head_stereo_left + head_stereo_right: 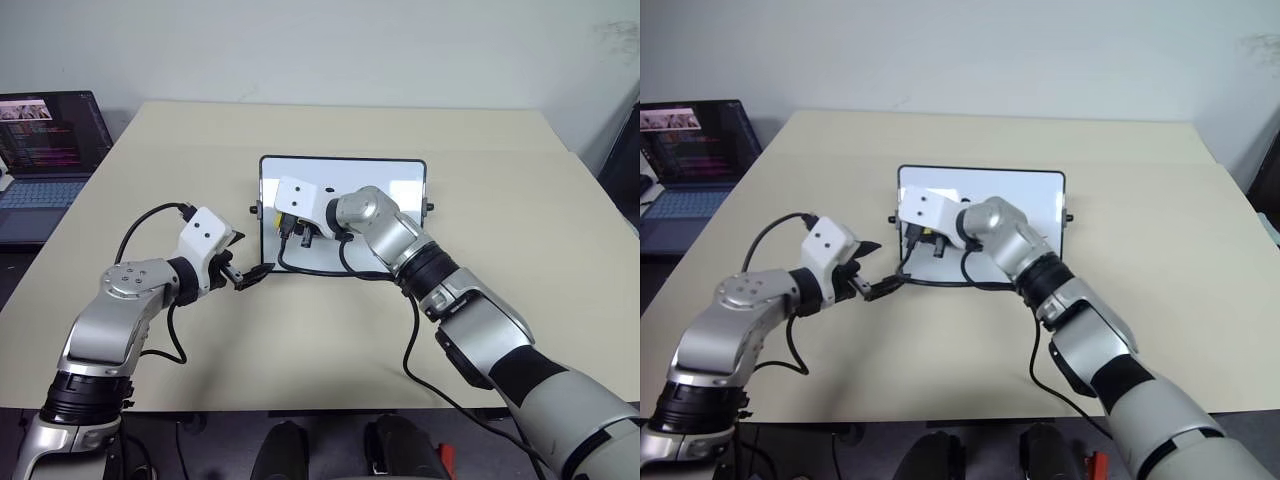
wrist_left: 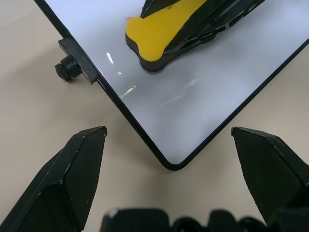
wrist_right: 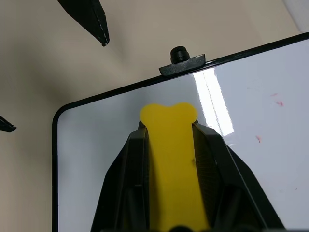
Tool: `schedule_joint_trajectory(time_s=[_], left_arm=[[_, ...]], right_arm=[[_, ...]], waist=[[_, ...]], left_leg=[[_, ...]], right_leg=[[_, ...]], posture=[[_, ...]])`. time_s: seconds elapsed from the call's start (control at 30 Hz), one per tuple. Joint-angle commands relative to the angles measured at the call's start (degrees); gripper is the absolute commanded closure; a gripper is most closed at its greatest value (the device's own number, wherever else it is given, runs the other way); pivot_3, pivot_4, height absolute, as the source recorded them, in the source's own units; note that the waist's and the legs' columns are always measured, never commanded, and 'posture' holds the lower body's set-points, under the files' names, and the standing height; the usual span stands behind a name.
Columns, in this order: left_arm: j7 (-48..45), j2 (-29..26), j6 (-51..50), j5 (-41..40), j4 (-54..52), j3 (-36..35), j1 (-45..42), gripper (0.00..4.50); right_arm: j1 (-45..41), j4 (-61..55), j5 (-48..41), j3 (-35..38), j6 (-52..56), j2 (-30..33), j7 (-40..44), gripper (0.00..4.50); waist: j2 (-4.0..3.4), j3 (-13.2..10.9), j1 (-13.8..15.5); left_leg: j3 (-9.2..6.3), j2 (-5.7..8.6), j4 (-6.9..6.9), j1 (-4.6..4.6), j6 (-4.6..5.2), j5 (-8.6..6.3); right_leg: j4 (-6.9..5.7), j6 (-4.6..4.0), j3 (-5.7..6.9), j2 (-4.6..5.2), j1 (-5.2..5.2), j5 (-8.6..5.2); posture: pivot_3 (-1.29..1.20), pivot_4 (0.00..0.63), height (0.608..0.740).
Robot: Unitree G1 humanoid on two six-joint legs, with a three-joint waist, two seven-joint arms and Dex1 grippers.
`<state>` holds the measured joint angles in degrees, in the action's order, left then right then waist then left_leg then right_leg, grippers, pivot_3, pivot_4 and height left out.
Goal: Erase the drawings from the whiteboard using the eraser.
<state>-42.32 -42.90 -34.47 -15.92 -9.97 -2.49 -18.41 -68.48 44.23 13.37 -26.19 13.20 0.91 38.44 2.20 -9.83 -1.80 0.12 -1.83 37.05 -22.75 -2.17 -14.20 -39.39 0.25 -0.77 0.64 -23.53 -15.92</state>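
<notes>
A: How much of the eraser point(image 3: 170, 159) shows?
B: Its rear is hidden between the right gripper point(image 3: 169, 126) fingers point(image 3: 126, 179).
A: And the whiteboard point(image 1: 400, 180)?
B: Arm and gripper cover its middle; the drawings point(image 3: 277, 102) beside the eraser are faint specks, shape unreadable.

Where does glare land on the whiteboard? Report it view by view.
Right wrist view: a bright streak of glare on the whiteboard beside the eraser, below the knob. Left wrist view: small glints near the framed edge, and soft reflections under the eraser. Left eye view: a faint sheen.
</notes>
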Motion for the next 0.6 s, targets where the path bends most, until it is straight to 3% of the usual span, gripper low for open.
schedule_joint_trajectory(time_s=[0.03,0.4,0.6], left_arm=[[-0.37,-0.01,1.25,0.19,-1.61,-0.09,-0.9,0.0],[-0.57,0.49,1.38,0.4,-1.45,0.29,-1.16,0.0],[-0.76,0.64,1.39,0.44,-1.46,0.26,-1.17,0.0]], right_arm=[[-2.99,1.98,0.92,3.08,-0.19,1.27,-4.4,3.53],[1.58,-0.99,2.21,-0.42,1.41,3.41,4.68,3.53],[-0.4,1.73,-2.08,7.85,1.68,0.12,-4.25,3.53]], waist=[[0.0,0.0,0.03],[0.02,0.01,-0.02],[0.01,0.0,-0.06]], left_leg=[[0.0,0.02,0.01,0.01,-0.01,0.01],[0.04,0.08,0.01,0.2,-0.01,0.01],[0.02,0.05,0.01,0.29,0.0,0.03]], right_leg=[[-0.04,0.0,0.01,0.01,0.0,0.0],[-0.08,0.01,-0.02,0.07,0.13,-0.01],[-0.21,0.0,-0.02,0.04,0.16,-0.01]], posture=[[0.0,0.15,0.74],[0.0,0.15,0.74],[0.0,0.15,0.74]])
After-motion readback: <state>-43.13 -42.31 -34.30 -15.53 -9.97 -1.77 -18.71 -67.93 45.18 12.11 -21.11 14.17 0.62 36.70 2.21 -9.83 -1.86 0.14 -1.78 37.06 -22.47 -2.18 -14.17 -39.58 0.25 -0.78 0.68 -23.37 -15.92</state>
